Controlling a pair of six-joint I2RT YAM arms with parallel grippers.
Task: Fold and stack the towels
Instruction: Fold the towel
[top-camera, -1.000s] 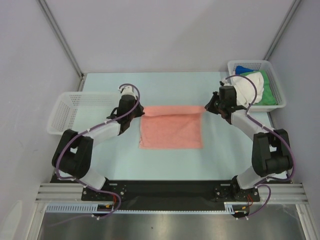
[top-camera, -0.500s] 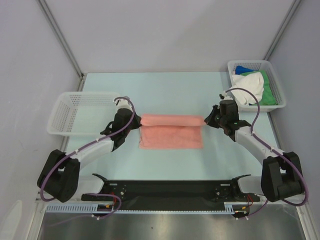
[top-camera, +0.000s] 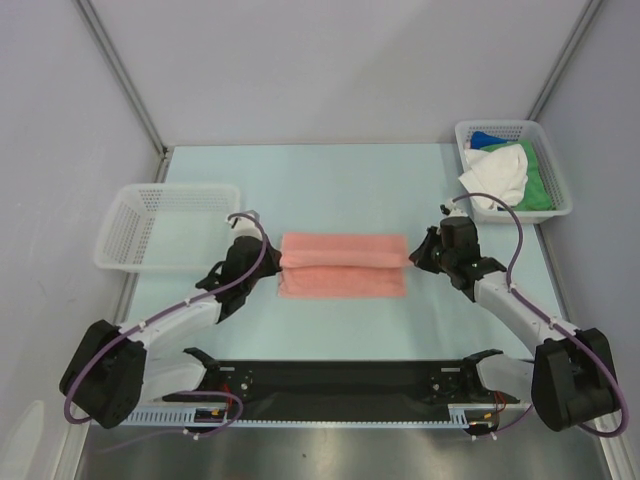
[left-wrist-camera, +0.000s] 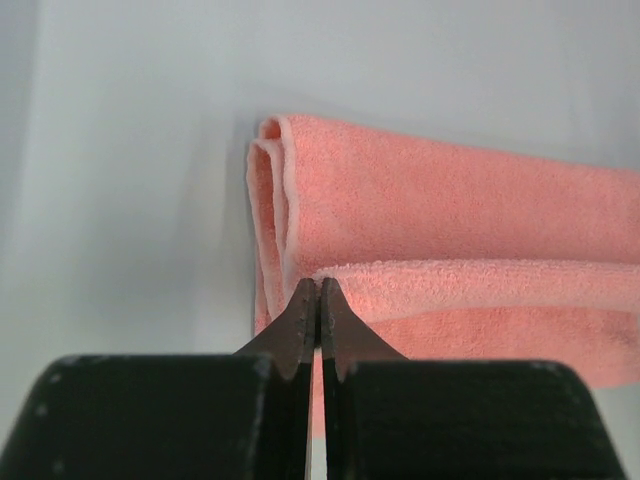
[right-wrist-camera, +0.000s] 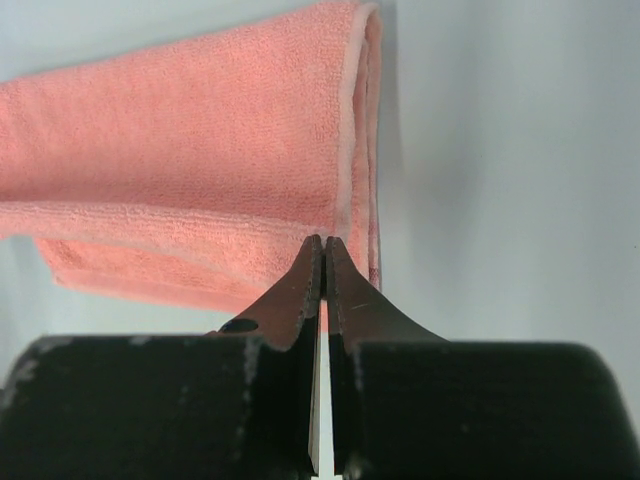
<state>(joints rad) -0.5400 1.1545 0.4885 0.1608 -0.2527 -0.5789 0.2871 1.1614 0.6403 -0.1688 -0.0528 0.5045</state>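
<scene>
Salmon towel (top-camera: 342, 270) gripped, left pincer (top-camera: 274, 262), right pincer (top-camera: 411, 257)

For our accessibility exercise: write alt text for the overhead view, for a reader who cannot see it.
Two robot arms pinch a partly folded pink towel, left gripper at its left end, right gripper at its right. A left basket sits beside it; the right basket, far back, holds a white towel, green towel and blue towel.

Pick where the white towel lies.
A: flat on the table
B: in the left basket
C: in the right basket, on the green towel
C: the white towel sits heaped in the right basket, over the green towel.
</scene>
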